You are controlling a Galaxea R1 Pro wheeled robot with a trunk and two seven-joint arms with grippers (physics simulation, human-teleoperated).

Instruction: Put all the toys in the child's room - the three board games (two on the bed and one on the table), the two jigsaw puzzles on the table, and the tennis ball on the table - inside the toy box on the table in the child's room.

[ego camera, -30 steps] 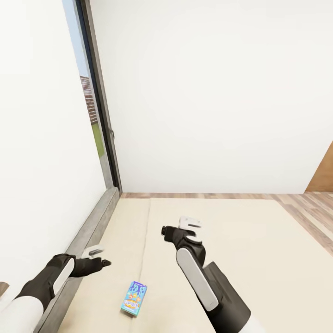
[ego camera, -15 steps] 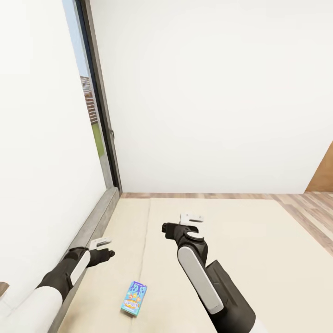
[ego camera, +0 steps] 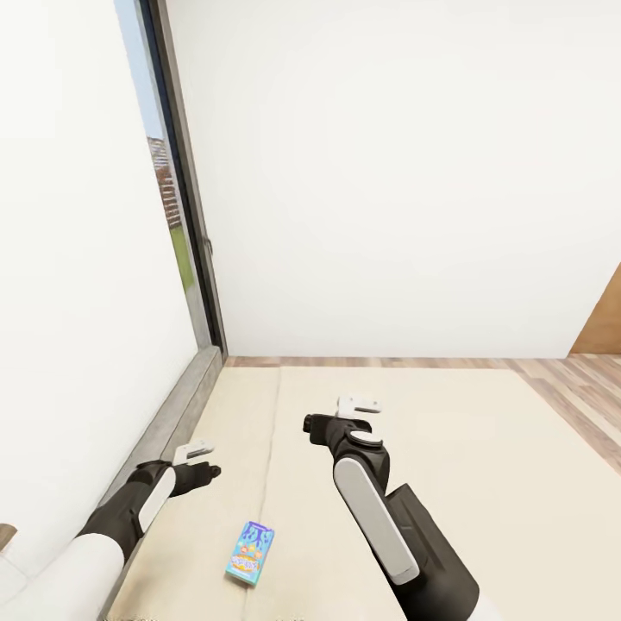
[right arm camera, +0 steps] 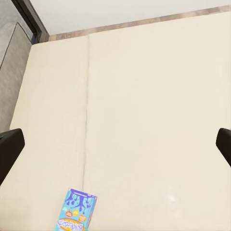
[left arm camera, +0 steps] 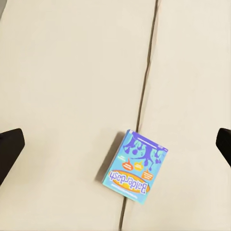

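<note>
Straddling bed seam (left arm camera: 144, 91) — board game (left arm camera: 136, 167)

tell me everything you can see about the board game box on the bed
The board game box is a small flat rectangular carton, blue and teal with a purple top band and an orange logo reading Balderdash. It lies face up on the cream bed, across the seam between the two mattress halves, slightly skewed. Nothing grips or touches it.
</note>
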